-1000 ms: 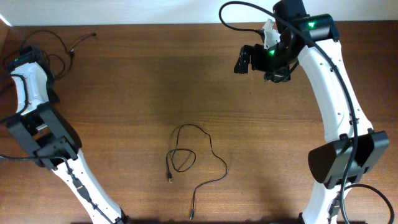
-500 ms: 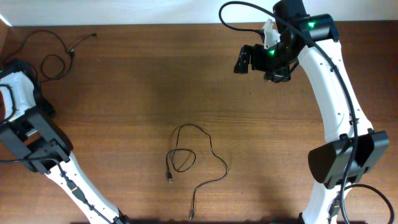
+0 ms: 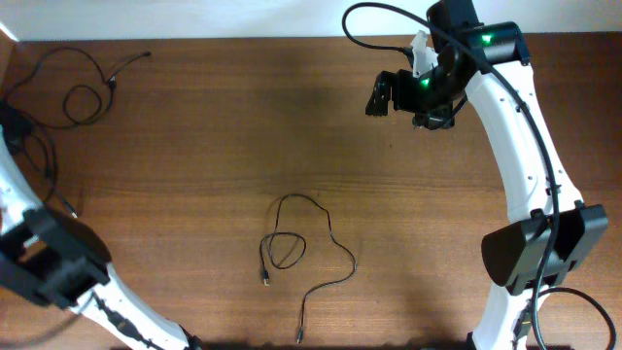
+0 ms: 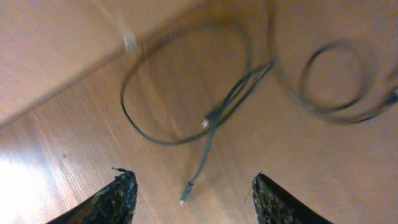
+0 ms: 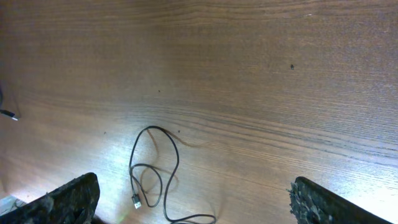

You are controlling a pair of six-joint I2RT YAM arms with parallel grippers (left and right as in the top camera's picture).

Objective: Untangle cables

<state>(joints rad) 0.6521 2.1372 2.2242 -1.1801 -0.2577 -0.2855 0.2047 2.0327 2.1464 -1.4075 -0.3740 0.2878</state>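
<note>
— Three cords, by our count. How many lie free?

— One, we judge. At the desk's (image 3: 194, 146) far left corner the corner cords (image 3: 86, 97) seem to cross, so work is left there. The middle cord (image 3: 292, 251) lies alone near the front edge, well apart from them, though it loops over itself.

— What do the wrist views give us?

— The left gripper (image 4: 198, 196) we cannot find from above. Its own camera shows it over the corner cords (image 4: 214, 115), fingers apart, nothing between them. That view is blurred, so we cannot tell whether those cords touch. The right gripper (image 3: 389, 95) hangs near the far edge, right of centre, spread wide and empty. Its camera catches the middle cord (image 5: 132, 168) but not the corner.
</note>
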